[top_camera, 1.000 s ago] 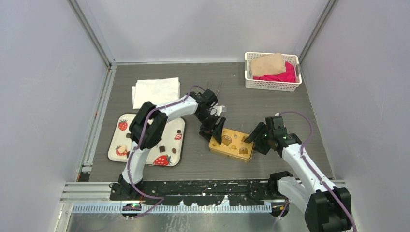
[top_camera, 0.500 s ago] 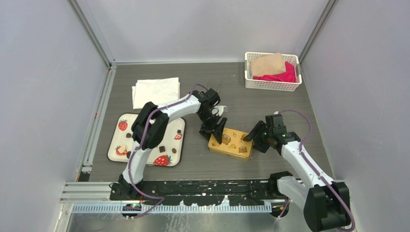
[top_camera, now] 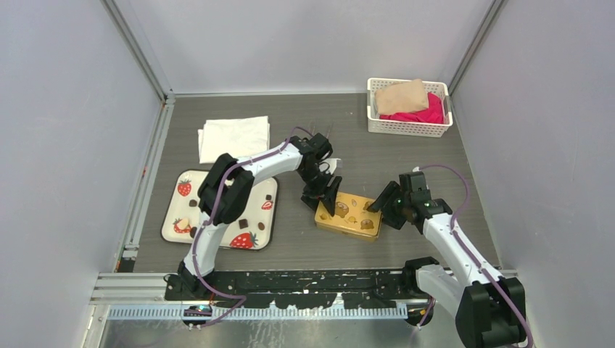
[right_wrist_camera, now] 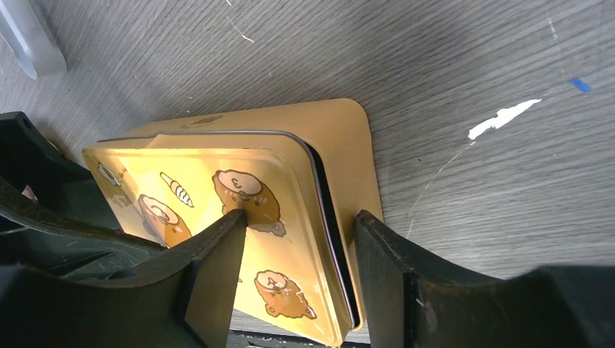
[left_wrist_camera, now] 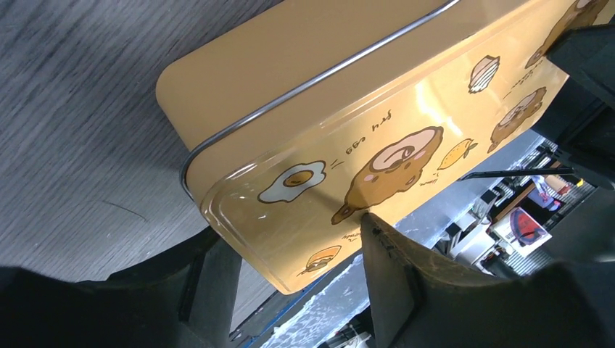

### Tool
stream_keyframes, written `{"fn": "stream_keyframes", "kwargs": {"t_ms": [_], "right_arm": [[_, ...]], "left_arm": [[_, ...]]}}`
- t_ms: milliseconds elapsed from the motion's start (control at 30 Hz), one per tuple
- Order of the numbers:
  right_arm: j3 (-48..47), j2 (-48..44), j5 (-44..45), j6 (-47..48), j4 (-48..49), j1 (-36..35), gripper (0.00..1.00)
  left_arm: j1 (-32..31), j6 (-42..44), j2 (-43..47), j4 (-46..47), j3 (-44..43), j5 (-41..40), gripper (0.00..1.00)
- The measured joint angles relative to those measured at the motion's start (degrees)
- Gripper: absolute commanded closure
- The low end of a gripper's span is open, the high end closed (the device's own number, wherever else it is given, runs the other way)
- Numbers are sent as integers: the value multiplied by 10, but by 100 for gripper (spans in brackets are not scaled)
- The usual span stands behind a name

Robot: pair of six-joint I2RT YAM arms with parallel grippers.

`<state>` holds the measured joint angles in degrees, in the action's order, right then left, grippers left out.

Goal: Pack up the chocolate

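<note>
The chocolate (top_camera: 244,222) lay on the strawberry tray (top_camera: 176,190) at the left of the table (top_camera: 290,243): small dark pieces and one cream piece, scattered and partly hidden under the left arm. None of it was in either gripper.

A yellow tin (top_camera: 348,216) sat at mid-table, well apart from the tray. The left gripper (top_camera: 328,201) was at its left end and the right gripper (top_camera: 382,205) at its right end, so the tin lay between them.

In the left wrist view, a corner of the bear-printed lid (left_wrist_camera: 377,130) poked between the fingers (left_wrist_camera: 413,283), which stood about half spread. In the right wrist view the lid sat askew on the base (right_wrist_camera: 359,145), with a strip of the base showing past the lid's right edge. One finger there was over the lid and the other was at the base's outer edge, with the jaws again about half spread. Whether either pair actually pinched the tin or only straddled it, I could not tell.

A folded white cloth (top_camera: 233,136) lay behind the tray. A white basket (top_camera: 406,129) of tan and pink fabric stood in the far right corner.
</note>
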<state>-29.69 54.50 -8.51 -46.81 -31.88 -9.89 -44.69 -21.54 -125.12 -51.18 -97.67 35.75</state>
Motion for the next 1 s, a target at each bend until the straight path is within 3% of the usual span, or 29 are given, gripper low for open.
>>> {"fn": "stream_keyframes", "kwargs": {"t_ms": [200,767,1000], "right_arm": [[0,-14,13,3,-17,0,40],[-15,-64,45,18,-107,0,41],[-23,-71,60,31,-130,0,35]], "left_arm": [[-1,-8,1,7,1,2,55],[-10,-18,14,36,7,8,68],[-11,-21,20,50,7,19,71]]}}
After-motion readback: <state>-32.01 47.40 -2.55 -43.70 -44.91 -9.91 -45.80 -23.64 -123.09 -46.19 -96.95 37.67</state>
